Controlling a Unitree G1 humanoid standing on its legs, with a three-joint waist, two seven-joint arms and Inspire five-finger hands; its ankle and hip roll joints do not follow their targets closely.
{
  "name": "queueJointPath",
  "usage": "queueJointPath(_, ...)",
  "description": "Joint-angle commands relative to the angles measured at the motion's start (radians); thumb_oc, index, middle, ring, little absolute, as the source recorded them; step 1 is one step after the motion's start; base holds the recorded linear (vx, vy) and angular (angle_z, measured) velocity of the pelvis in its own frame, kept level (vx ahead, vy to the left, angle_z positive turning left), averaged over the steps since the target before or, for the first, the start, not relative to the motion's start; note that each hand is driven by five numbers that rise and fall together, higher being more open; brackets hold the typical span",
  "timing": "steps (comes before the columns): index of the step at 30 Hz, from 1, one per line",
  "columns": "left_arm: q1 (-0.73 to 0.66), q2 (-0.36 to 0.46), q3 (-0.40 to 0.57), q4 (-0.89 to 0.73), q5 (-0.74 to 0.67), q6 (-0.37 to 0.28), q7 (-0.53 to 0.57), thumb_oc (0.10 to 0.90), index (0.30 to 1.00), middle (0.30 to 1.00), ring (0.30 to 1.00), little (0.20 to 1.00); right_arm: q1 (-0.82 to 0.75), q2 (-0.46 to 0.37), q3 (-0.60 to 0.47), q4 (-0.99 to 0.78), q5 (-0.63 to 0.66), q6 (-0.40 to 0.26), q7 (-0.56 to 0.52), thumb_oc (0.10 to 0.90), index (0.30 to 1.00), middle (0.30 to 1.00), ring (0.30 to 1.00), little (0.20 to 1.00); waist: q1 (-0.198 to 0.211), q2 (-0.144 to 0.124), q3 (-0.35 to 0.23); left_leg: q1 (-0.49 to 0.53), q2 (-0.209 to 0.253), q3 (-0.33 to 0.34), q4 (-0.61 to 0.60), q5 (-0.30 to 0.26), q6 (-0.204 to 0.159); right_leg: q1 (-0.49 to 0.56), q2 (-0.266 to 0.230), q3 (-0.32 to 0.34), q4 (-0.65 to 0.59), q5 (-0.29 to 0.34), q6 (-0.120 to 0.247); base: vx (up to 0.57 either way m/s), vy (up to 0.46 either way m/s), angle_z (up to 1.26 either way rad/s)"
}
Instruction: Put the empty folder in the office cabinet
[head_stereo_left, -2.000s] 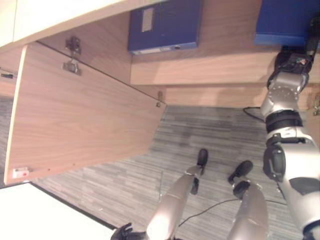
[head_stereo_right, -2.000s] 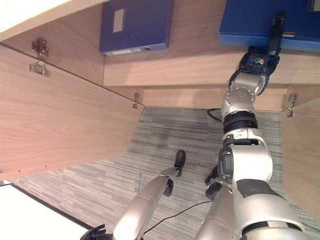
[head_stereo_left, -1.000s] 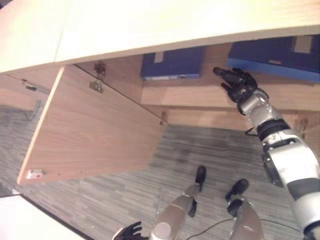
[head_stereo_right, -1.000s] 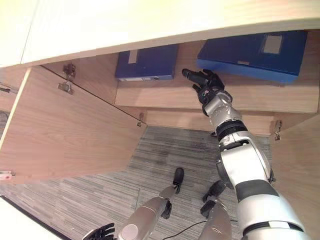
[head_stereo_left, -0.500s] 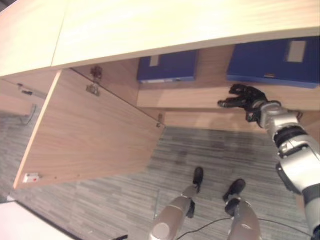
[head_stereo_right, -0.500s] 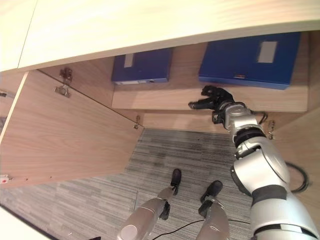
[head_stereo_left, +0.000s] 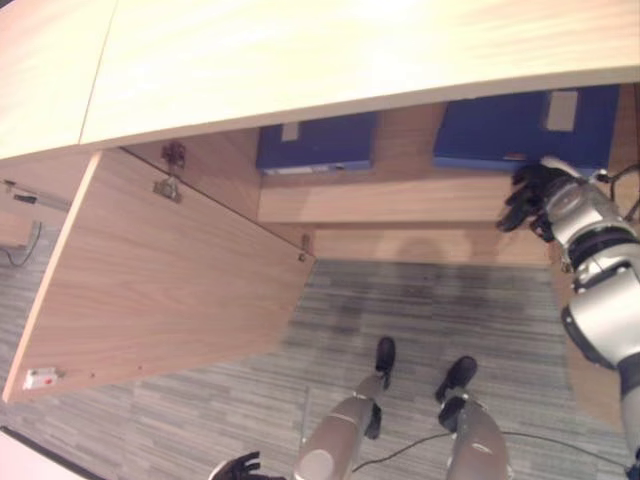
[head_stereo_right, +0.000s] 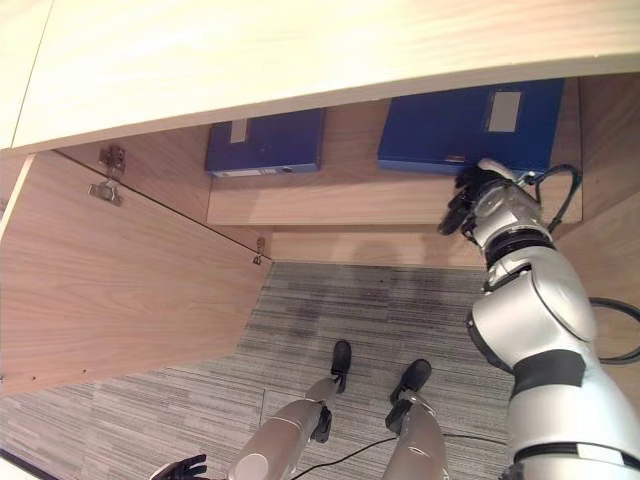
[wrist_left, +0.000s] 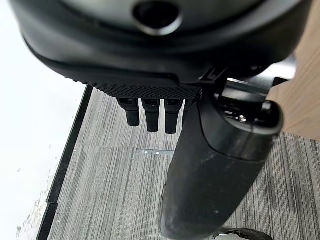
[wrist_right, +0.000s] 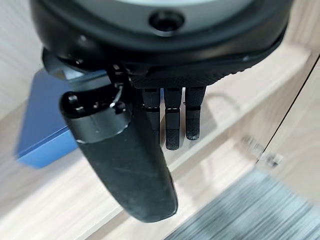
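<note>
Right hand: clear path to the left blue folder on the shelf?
Probably yes. The right hand hangs open at the shelf edge by the nearer folder; the left folder lies flat across bare shelf, doors open.

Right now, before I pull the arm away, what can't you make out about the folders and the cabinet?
- Right folder: whether empty; it lies closed.
- Left folder: far end hidden under the cabinet top.
- Right hand: contact with the shelf unclear in the eye views.
- Left hand: cut off by the edge.

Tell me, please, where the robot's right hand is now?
In the head views, the right robot hand hangs open on the right, before the cabinet shelf, just below the larger blue folder.
</note>
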Motion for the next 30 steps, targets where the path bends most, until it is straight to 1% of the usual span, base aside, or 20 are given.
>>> queueJointPath(1, 0.0, 0.057, 0.001, 0.127, 0.003, 0.015, 0.048, 0.8, 0.9, 0.9, 0.9, 0.9, -0.135, -0.13, 0.14, 0.088, -0.122, 0.023, -0.066, 0.8, 0.9, 0.9, 0.9, 0.9, 0.029, -0.028, 0.001, 0.04, -0.029, 0.034, -0.028, -0.118, -0.053, 0.126, 0.03, 0.02, -0.193, 0.059, 0.11, 0.0, 0.0, 0.0)
queueJointPath(3, 0.0, 0.057, 0.002, 0.129, 0.01, 0.015, 0.047, 0.8, 0.9, 0.9, 0.9, 0.9, -0.132, -0.154, 0.132, 0.094, -0.127, 0.025, -0.07, 0.8, 0.9, 0.9, 0.9, 0.9, 0.033, -0.027, -0.003, 0.04, -0.031, 0.031, -0.028, -0.118, -0.053, 0.129, 0.03, 0.017, -0.198, 0.061, 0.111, 0.0, 0.0, 0.0)
queueJointPath(4, 0.033, 0.081, 0.007, 0.125, 0.026, -0.004, 0.04, 0.8, 0.9, 0.9, 0.9, 0.9, -0.131, -0.178, 0.117, 0.087, -0.106, 0.024, -0.073, 0.8, 0.9, 0.9, 0.9, 0.9, 0.042, -0.027, -0.001, 0.041, -0.031, 0.028, -0.028, -0.117, -0.053, 0.131, 0.028, 0.013, -0.198, 0.058, 0.109, -0.01, -0.039, 0.0)
queueJointPath(5, 0.036, 0.085, 0.018, 0.126, 0.017, 0.007, 0.046, 0.8, 0.9, 0.9, 0.9, 0.9, -0.109, -0.183, 0.111, 0.08, -0.105, 0.006, -0.07, 0.8, 0.9, 0.9, 0.9, 0.9, 0.046, -0.029, -0.001, 0.041, -0.031, 0.027, -0.028, -0.116, -0.054, 0.132, 0.03, 0.011, -0.199, 0.058, 0.109, -0.01, -0.038, 0.0)
queueJointPath(6, 0.037, 0.086, 0.017, 0.125, 0.017, 0.007, 0.046, 0.8, 0.9, 0.9, 0.9, 0.9, -0.108, -0.183, 0.11, 0.08, -0.105, 0.006, -0.07, 0.8, 0.9, 0.9, 0.9, 0.9, 0.046, -0.029, -0.002, 0.041, -0.031, 0.027, -0.028, -0.116, -0.054, 0.132, 0.03, 0.011, -0.2, 0.058, 0.109, -0.01, -0.03, 0.0)
queueJointPath(9, -0.013, 0.069, -0.012, 0.145, 0.02, -0.002, 0.065, 0.8, 0.9, 0.9, 0.9, 0.9, -0.128, -0.136, 0.061, 0.053, -0.067, -0.003, -0.157, 0.8, 0.9, 0.9, 0.9, 0.9, 0.047, -0.043, 0.007, 0.031, -0.03, 0.031, -0.028, -0.112, -0.056, 0.12, 0.035, 0.019, -0.202, 0.059, 0.106, -0.02, -0.04, 0.0)
queueJointPath(10, -0.013, 0.069, -0.012, 0.145, 0.02, -0.002, 0.065, 0.8, 0.9, 0.9, 0.9, 0.9, -0.129, -0.136, 0.061, 0.053, -0.067, -0.003, -0.158, 0.8, 0.9, 0.9, 0.9, 0.9, 0.048, -0.043, 0.007, 0.03, -0.03, 0.031, -0.028, -0.112, -0.056, 0.12, 0.035, 0.019, -0.202, 0.059, 0.106, -0.02, -0.023, -0.05)
queueJointPath(11, -0.018, 0.061, -0.015, 0.146, 0.017, -0.006, 0.078, 0.8, 0.9, 0.9, 0.9, 0.9, -0.136, -0.131, 0.051, 0.04, -0.06, -0.008, -0.198, 0.8, 0.9, 0.9, 0.9, 0.9, 0.05, -0.045, 0.009, 0.027, -0.029, 0.033, -0.028, -0.11, -0.057, 0.117, 0.036, 0.02, -0.204, 0.06, 0.106, -0.04, -0.03, -0.05)
queueJointPath(12, -0.027, 0.048, -0.02, 0.141, 0.007, -0.021, 0.106, 0.8, 0.9, 0.9, 0.9, 0.9, -0.134, -0.137, 0.012, -0.007, -0.032, -0.023, -0.278, 0.8, 0.9, 0.9, 0.9, 0.9, 0.053, -0.045, 0.019, 0.022, -0.027, 0.034, -0.028, -0.108, -0.058, 0.113, 0.037, 0.02, -0.205, 0.059, 0.106, -0.05, -0.038, -0.04)
queueJointPath(15, -0.041, 0.056, -0.022, 0.136, 0.003, -0.039, 0.138, 0.8, 0.9, 0.9, 0.9, 0.9, -0.143, -0.14, -0.022, -0.036, 0.044, -0.041, -0.304, 0.8, 0.9, 0.9, 0.9, 0.9, 0.056, -0.044, 0.029, 0.012, -0.026, 0.037, -0.028, -0.105, -0.06, 0.101, 0.04, 0.024, -0.204, 0.057, 0.104, -0.02, -0.012, -0.01)
queueJointPath(16, -0.041, 0.056, -0.022, 0.136, 0.003, -0.039, 0.138, 0.8, 0.9, 0.9, 0.9, 0.9, -0.143, -0.14, -0.022, -0.036, 0.044, -0.042, -0.305, 0.8, 0.9, 0.9, 0.9, 0.9, 0.056, -0.044, 0.029, 0.012, -0.026, 0.037, -0.028, -0.105, -0.06, 0.1, 0.04, 0.024, -0.204, 0.057, 0.104, -0.01, 0.001, -0.04)
queueJointPath(17, -0.043, 0.049, -0.04, 0.092, -0.024, -0.043, 0.142, 0.8, 0.9, 0.9, 0.9, 0.9, -0.153, -0.136, -0.02, -0.039, 0.069, -0.047, -0.303, 0.8, 0.9, 0.9, 0.9, 0.9, 0.056, -0.039, 0.028, 0.008, -0.027, 0.038, -0.028, -0.105, -0.06, 0.099, 0.04, 0.025, -0.208, 0.059, 0.105, -0.01, 0.035, -0.05)
queueJointPath(18, 0.008, 0.049, -0.072, -0.028, -0.053, -0.059, 0.123, 0.8, 0.9, 0.9, 0.9, 0.9, -0.162, -0.136, -0.014, -0.046, 0.108, -0.065, -0.304, 0.8, 0.9, 0.9, 0.9, 0.9, 0.06, -0.016, 0.026, 0.005, -0.03, 0.04, -0.028, -0.105, -0.057, 0.097, 0.038, 0.025, -0.211, 0.063, 0.106, -0.01, 0.048, -0.04)
queueJointPath(19, 0.037, 0.054, -0.088, -0.079, -0.072, -0.068, 0.114, 0.8, 0.9, 0.9, 0.9, 0.9, -0.166, -0.139, -0.015, -0.049, 0.12, -0.07, -0.302, 0.8, 0.9, 0.9, 0.9, 0.9, 0.061, -0.006, 0.026, 0.004, -0.031, 0.04, -0.028, -0.104, -0.056, 0.097, 0.037, 0.025, -0.212, 0.063, 0.107, 0.0, 0.043, -0.03)
queueJointPath(20, 0.04, 0.055, -0.088, -0.082, -0.072, -0.067, 0.114, 0.8, 0.9, 0.9, 0.9, 0.9, -0.165, -0.139, -0.015, -0.049, 0.121, -0.07, -0.302, 0.8, 0.9, 0.9, 0.9, 0.9, 0.061, -0.005, 0.025, 0.004, -0.031, 0.04, -0.028, -0.104, -0.056, 0.097, 0.037, 0.024, -0.212, 0.063, 0.107, 0.0, 0.029, -0.03)
queueJointPath(22, 0.086, 0.076, -0.111, -0.171, -0.097, -0.068, 0.091, 0.8, 0.9, 0.9, 0.9, 0.9, -0.172, -0.129, -0.007, -0.064, 0.157, -0.082, -0.284, 0.8, 0.9, 0.9, 0.9, 0.9, 0.064, 0.012, 0.025, 0.001, -0.032, 0.043, -0.028, -0.105, -0.054, 0.095, 0.037, 0.026, -0.215, 0.065, 0.109, -0.01, 0.034, -0.04)
queueJointPath(25, 0.141, 0.112, -0.139, -0.293, -0.119, -0.062, 0.054, 0.8, 0.9, 0.9, 0.9, 0.9, -0.196, -0.084, 0.026, -0.104, 0.196, -0.103, -0.257, 0.8, 0.9, 0.9, 0.9, 0.9, 0.067, 0.028, 0.022, -0.005, -0.031, 0.048, -0.028, -0.104, -0.052, 0.087, 0.042, 0.031, -0.223, 0.067, 0.11, 0.0, 0.027, -0.03)
queueJointPath(27, 0.164, 0.136, -0.146, -0.359, -0.127, -0.056, 0.037, 0.8, 0.9, 0.9, 0.9, 0.9, -0.199, -0.064, 0.019, -0.133, 0.232, -0.112, -0.253, 0.8, 0.9, 0.9, 0.9, 0.9, 0.068, 0.033, 0.022, -0.007, -0.031, 0.049, -0.028, -0.104, -0.051, 0.086, 0.044, 0.033, -0.227, 0.067, 0.108, 0.0, 0.003, -0.09)
queueJointPath(28, 0.187, 0.167, -0.15, -0.426, -0.135, -0.05, 0.026, 0.8, 0.9, 0.9, 0.9, 0.9, -0.209, -0.046, 0.014, -0.151, 0.248, -0.12, -0.265, 0.8, 0.9, 0.9, 0.9, 0.9, 0.069, 0.035, 0.022, -0.008, -0.031, 0.05, -0.028, -0.104, -0.05, 0.086, 0.045, 0.032, -0.23, 0.068, 0.108, 0.0, -0.001, -0.08)
queueJointPath(30, 0.198, 0.176, -0.147, -0.43, -0.135, -0.049, 0.023, 0.8, 0.9, 0.9, 0.9, 0.9, -0.213, -0.039, 0.009, -0.16, 0.26, -0.125, -0.271, 0.8, 0.9, 0.9, 0.9, 0.9, 0.07, 0.037, 0.022, -0.008, -0.03, 0.051, -0.028, -0.103, -0.05, 0.086, 0.046, 0.032, -0.231, 0.068, 0.108, 0.0, -0.001, -0.03)
